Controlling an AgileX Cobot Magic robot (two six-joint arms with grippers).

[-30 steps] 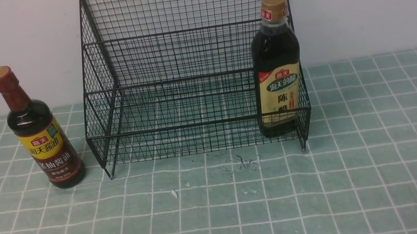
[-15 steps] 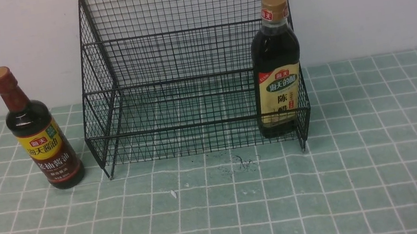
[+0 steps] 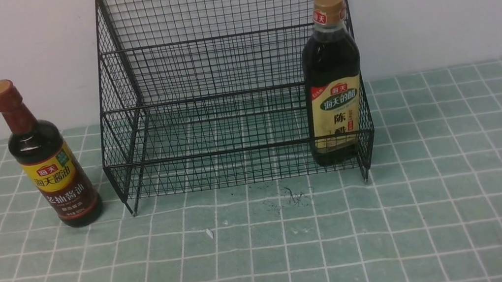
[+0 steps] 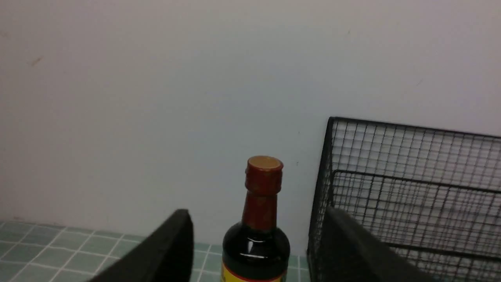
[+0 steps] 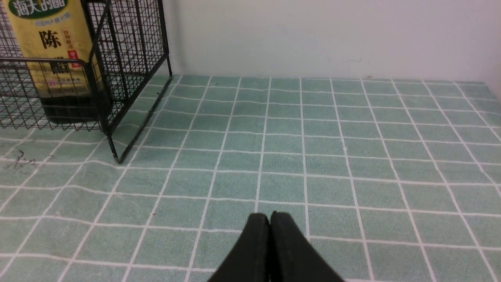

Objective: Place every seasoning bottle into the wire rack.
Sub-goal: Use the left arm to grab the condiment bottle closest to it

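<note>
Left pincer (image 4: pixel 258 214) has entered view, spread empty facing slim bottle (image 3: pixel 54 175); right pincer (image 5: pixel 270 216) pressed together.

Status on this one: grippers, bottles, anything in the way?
Left gripper open, aimed at red-capped bottle, no contact. Right gripper shut, empty. Tan-capped bottle in wire rack, lower tier; red-capped one upright on cloth beside it. Nothing between them.

The front camera is looking forward and down across the surface (image 3: pixel 395 239), wire rack (image 3: pixel 220 37) included. The left wrist camera is sitting close in front of the red-capped bottle (image 4: pixel 263 184), facing the wall (image 4: pixel 156 78). The right wrist camera is skimming low over the surface's right side, sharing the rack's right corner and the cream-label bottle (image 5: pixel 47 51) with the front view.
</note>
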